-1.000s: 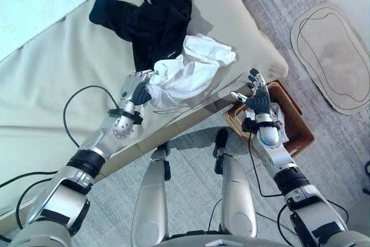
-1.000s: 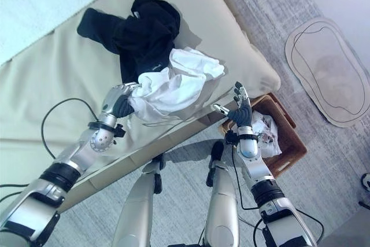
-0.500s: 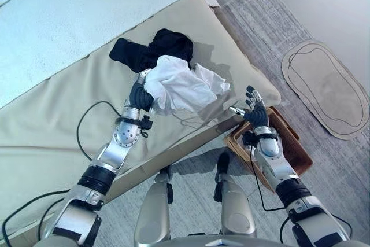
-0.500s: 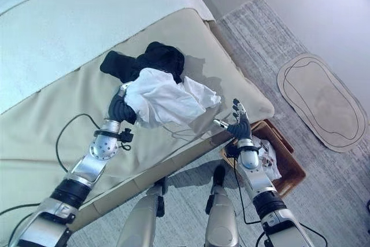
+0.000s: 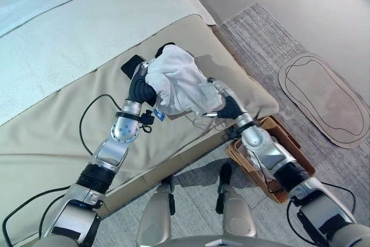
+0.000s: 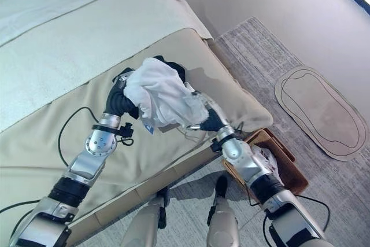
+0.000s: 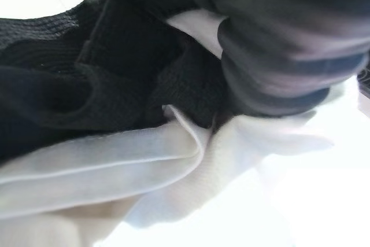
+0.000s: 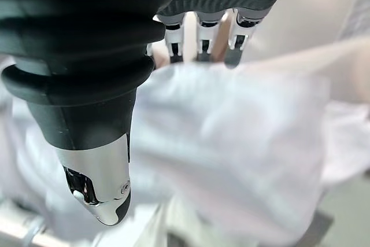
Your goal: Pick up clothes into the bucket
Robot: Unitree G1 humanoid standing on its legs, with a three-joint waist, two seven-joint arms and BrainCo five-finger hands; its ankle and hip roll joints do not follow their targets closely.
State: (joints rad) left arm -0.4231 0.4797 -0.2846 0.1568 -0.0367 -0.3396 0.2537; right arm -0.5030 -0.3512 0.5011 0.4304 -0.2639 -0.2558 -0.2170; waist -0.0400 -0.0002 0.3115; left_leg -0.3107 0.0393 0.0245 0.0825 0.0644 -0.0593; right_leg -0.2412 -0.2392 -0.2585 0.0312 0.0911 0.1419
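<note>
The left robot hand (image 5: 141, 88), near the centre of the frame, is curled round a bunched white garment (image 5: 178, 88) and holds it raised above the bed (image 5: 52, 102); its wrist view shows white cloth (image 7: 115, 172) pressed against the dark cover with black fabric (image 7: 69, 85) beside it. A second ago the same garment lay lower on the mattress beside the black clothes (image 5: 132, 66); it is now lifted clear and hides most of that dark pile, of which a corner shows at the upper left of the bundle.

The right robot hand (image 5: 226, 107) was standing apart a second ago, fingers spread, over the basket; it has since come up to the right side of the hanging cloth. Its wrist view shows straight fingers (image 8: 201, 30) reaching into the white fabric (image 8: 231, 143), so it reads as open against the cloth rather than clasping it.

The brown basket (image 5: 289, 143) sits on the floor at the lower right, by the corner of the bed, with something pale already inside (image 6: 267, 159). As I judge it, the left hand has the bundle up and a two-handed hold is under way: the right hand has still to close on the cloth, and loose folds trailing below could catch the bed edge
</note>
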